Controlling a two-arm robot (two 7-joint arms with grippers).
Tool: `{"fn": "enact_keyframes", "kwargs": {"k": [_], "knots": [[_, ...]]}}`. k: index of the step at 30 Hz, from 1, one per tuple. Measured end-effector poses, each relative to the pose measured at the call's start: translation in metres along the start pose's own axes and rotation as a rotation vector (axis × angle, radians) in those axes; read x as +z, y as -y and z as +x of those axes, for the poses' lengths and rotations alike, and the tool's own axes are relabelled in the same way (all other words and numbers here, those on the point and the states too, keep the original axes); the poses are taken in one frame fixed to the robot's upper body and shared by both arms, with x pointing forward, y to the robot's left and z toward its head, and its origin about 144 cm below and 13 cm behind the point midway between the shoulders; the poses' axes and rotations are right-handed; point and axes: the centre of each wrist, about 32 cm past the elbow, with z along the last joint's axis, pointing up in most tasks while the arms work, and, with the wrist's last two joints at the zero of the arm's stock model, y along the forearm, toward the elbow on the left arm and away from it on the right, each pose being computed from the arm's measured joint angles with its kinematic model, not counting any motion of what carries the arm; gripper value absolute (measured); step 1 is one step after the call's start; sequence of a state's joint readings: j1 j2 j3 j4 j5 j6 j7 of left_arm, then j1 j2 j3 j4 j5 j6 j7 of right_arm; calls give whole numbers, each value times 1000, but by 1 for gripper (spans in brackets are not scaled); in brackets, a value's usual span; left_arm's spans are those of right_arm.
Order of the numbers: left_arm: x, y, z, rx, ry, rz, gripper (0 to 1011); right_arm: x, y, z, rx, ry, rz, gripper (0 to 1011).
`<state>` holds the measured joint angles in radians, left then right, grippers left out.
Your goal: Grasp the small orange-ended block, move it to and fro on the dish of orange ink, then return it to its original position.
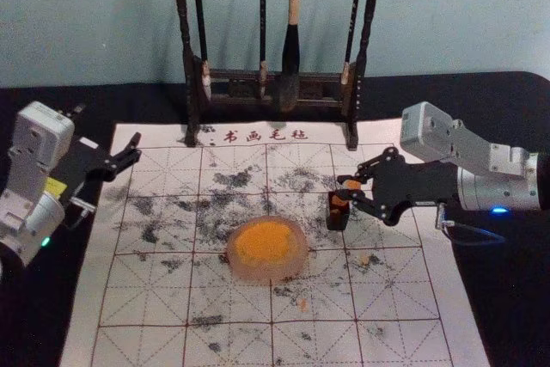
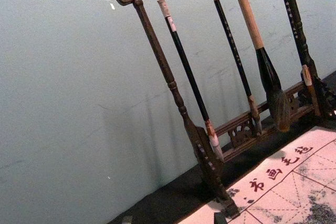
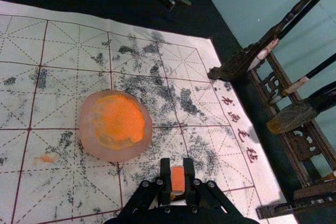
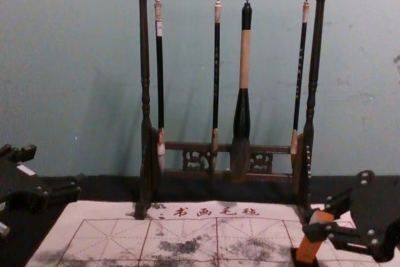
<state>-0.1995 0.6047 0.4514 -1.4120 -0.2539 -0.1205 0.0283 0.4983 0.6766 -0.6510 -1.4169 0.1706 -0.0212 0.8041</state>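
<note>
Jaws of the right gripper (image 1: 345, 187) are pinching the orange block (image 4: 309, 249) at the dark holder (image 1: 338, 219) beside the ink dish (image 1: 266, 273), likely needing slow, straight movement to avoid tipping the holder; left gripper (image 1: 109, 124) sitting spread, left of dish.

A black table (image 1: 507, 96) holds a white, gridded, dark-smudged mat (image 1: 404, 298), with a wooden brush stand (image 1: 232, 89) at its far edge.
</note>
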Motion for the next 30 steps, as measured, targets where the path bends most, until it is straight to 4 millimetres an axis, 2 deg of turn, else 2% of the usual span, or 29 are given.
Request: {"fn": "enact_keyframes", "kwargs": {"k": [19,30], "knots": [[0,0,0,0,0,0,1001,-5,-3,-3,9,-12,-19,139],[0,0,0,0,0,0,1001,-15,-12,-7,16,-42,-38,139]]}}
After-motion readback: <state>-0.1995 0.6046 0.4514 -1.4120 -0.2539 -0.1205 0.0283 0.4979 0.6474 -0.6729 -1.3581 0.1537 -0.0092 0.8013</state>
